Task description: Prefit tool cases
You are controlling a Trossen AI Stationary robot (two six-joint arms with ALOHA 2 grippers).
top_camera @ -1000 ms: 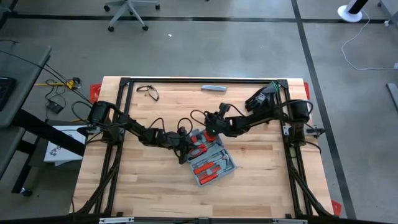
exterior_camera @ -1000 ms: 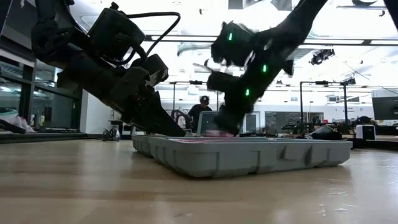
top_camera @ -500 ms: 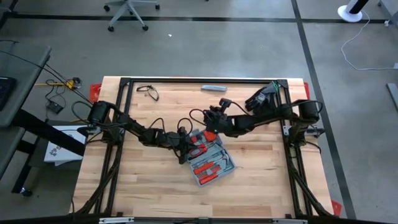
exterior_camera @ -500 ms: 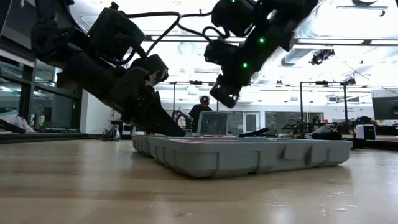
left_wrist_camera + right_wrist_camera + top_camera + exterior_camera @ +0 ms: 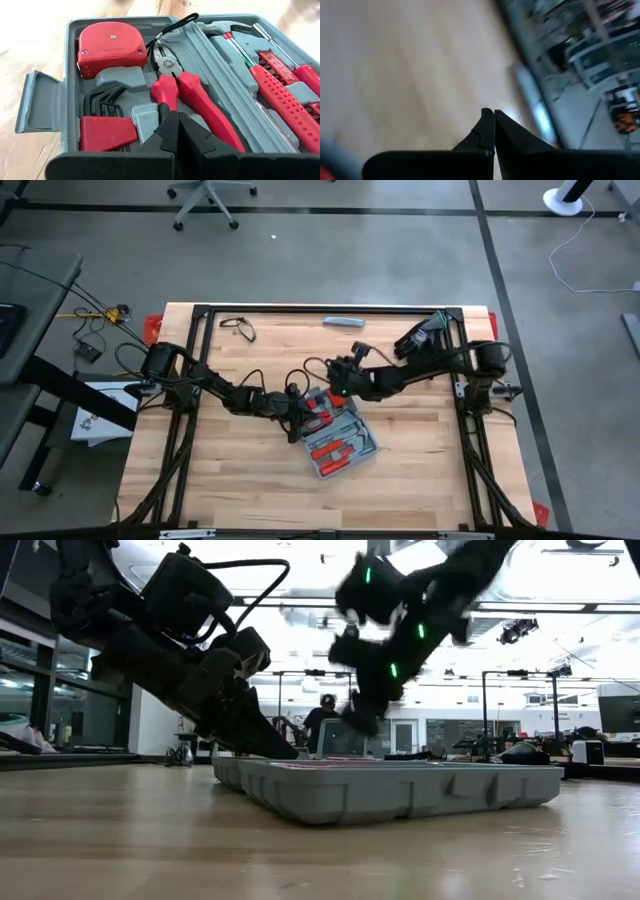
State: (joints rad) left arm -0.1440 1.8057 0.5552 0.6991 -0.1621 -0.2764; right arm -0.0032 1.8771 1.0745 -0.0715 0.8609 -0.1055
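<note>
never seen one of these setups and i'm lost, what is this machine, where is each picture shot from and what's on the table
It is a robot with two dark jointed arms at a wooden table, each ending in a two-finger gripper.

One picture looks straight down from above. One sits at table height, looking across into the room, where a person stands far behind. The other two come from cameras on the wrists.

An open tool case lies mid-table, holding red-handled pliers, a red tape measure, hex keys and screwdrivers. At the far edge lie glasses, a slim grey bar and black gloves.

The left gripper is shut, empty, right over the pliers. The right gripper is shut, empty, raised above the case's far end.
</note>
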